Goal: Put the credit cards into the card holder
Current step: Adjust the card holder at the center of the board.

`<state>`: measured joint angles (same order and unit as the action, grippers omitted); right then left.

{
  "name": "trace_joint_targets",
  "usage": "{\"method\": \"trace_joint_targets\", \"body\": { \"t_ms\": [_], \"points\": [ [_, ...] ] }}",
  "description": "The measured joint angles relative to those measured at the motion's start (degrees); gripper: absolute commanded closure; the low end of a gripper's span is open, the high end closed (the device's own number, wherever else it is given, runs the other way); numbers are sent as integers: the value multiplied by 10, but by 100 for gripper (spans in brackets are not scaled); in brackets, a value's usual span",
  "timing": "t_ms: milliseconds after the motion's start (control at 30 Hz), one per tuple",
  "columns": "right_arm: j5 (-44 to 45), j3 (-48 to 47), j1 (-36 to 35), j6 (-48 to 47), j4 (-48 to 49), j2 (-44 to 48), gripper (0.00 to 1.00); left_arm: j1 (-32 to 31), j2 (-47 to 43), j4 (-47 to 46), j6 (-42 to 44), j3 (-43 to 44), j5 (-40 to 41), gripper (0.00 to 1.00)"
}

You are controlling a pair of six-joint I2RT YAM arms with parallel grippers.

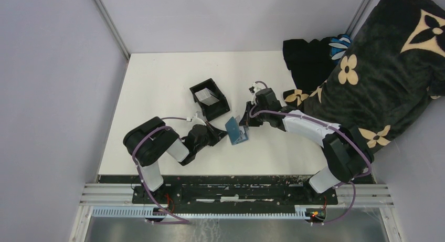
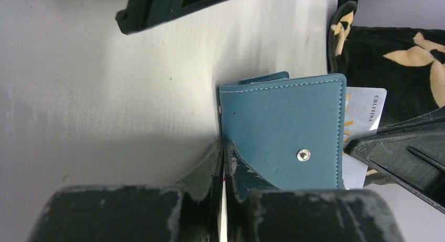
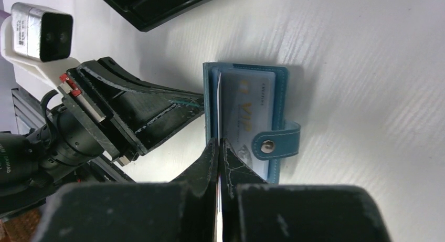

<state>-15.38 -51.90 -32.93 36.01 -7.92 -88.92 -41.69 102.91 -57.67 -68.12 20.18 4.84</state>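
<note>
Right gripper (image 3: 219, 143) is pinched fully together on a thin, pale grey-white plastic credit card (image 3: 218, 103). The card shows edge-on, running straight out ahead of the fingertips and standing in the partly opened teal-blue stitched-leather card holder (image 3: 282, 92) that is held up directly in front of them over the white table (image 3: 378, 69). Opposite, the left gripper (image 2: 223, 145) is clamped almost shut on the holder's facing edge, so the holder sits between the two sets of fingertips. A second, printed card (image 3: 246, 103) lies face-up against the holder's inner face, just right of the held one. Beyond both grippers, apart from the holder, stands a black open-topped plastic box (image 1: 221, 108). The held card's long axis appears to line up with the right fingers, so the right arm would likely push forward along that line while the left steadies the holder.
</note>
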Motion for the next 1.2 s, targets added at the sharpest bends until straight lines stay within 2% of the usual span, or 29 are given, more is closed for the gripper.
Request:
{"method": "trace_joint_targets", "body": {
  "t_ms": [533, 833, 1000, 1200],
  "points": [
    [3, -8, -61, 16, 21, -18, 99, 2, 51, -69, 0, 9, -55, 91],
    [31, -15, -66, 12, 33, -30, 99, 11, 80, -113, 0, 10, -86, 91],
    [57, -19, -76, 0, 31, -35, 99, 14, 74, -103, 1, 9, -90, 90],
    [80, -20, -87, -12, 30, -54, 99, 14, 1, -16, 33, -13, -77, 88]
  ]
}}
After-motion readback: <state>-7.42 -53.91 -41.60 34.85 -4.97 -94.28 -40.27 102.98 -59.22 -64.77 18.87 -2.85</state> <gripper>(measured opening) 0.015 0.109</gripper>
